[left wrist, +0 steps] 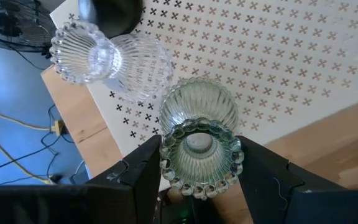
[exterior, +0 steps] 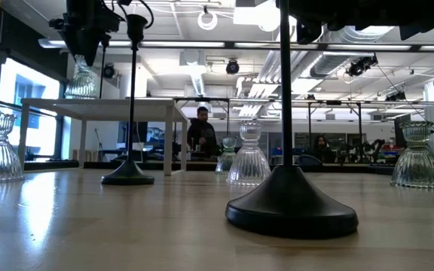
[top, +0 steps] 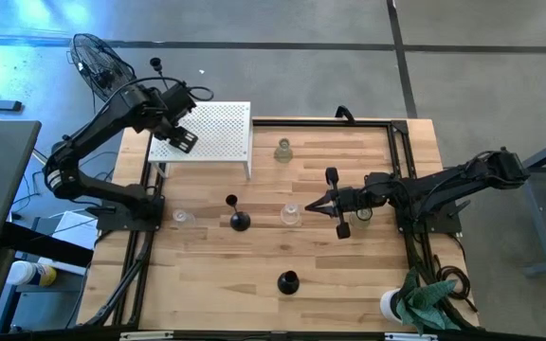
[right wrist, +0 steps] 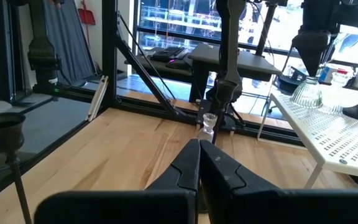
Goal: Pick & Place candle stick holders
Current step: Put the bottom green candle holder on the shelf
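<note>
Glass holder gripped above the white perforated stand

Clear ribbed glass, a candle stick holder [left wrist: 199, 146], is pinched between the fingers [left wrist: 138, 177] of the left gripper [top: 180, 135] over the near-left edge of the white perforated stand [top: 218, 133]. A second glass holder [left wrist: 114, 59] and a black holder's base [left wrist: 110, 14] are seen on the stand just beside it. The right gripper [top: 317, 204] is pressed shut, well above the wooden table [top: 349, 275], near another glass holder [top: 291, 214]. Black holders [top: 239, 220] are placed further along the table.

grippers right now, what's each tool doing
left tool: closed on a glass holder over the white rack.
right tool: shut, holding nothing.
</note>
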Controlling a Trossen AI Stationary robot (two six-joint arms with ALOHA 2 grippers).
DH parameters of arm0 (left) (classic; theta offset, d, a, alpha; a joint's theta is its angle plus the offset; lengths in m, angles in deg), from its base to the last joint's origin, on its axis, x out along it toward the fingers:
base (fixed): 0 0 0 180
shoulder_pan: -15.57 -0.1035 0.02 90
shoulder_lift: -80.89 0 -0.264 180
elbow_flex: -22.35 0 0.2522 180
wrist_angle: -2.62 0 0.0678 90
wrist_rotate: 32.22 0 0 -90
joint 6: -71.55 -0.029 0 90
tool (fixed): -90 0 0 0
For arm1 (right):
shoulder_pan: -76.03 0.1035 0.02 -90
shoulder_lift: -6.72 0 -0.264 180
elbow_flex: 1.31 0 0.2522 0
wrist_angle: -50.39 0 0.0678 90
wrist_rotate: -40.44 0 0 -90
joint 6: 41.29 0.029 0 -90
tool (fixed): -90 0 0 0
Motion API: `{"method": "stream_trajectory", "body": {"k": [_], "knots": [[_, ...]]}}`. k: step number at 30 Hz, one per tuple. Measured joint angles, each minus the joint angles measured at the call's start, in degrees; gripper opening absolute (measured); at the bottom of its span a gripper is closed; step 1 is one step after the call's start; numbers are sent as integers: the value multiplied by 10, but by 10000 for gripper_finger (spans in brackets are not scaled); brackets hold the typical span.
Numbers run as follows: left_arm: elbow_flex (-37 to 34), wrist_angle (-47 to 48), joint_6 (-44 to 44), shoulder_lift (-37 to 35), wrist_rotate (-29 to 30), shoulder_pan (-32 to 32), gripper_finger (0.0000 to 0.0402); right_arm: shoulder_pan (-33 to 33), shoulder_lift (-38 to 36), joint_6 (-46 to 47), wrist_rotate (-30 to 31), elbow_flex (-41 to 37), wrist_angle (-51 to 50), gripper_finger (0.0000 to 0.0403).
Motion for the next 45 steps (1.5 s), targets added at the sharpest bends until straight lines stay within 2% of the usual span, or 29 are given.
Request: {"method": "stream_trajectory", "body": {"k": [8, 15, 20, 32, 45], "knots": [[0, 0, 10, 0, -13, 0, 175, 0, 0, 0, 0, 0, 0, 1], [-40, -6, 19, -2, 15, 0, 175, 0, 0, 0, -1, 0, -1, 1], [-43, -1, 15, -1, 30, 0, 176, 0, 0, 0, -1, 0, -2, 2], [-38, 1, 4, -11, 12, 0, 233, 0, 0, 0, -1, 0, 0, 1], [-37, 0, -11, -12, 61, 0, 238, 0, 0, 0, -1, 0, 0, 1]]}}
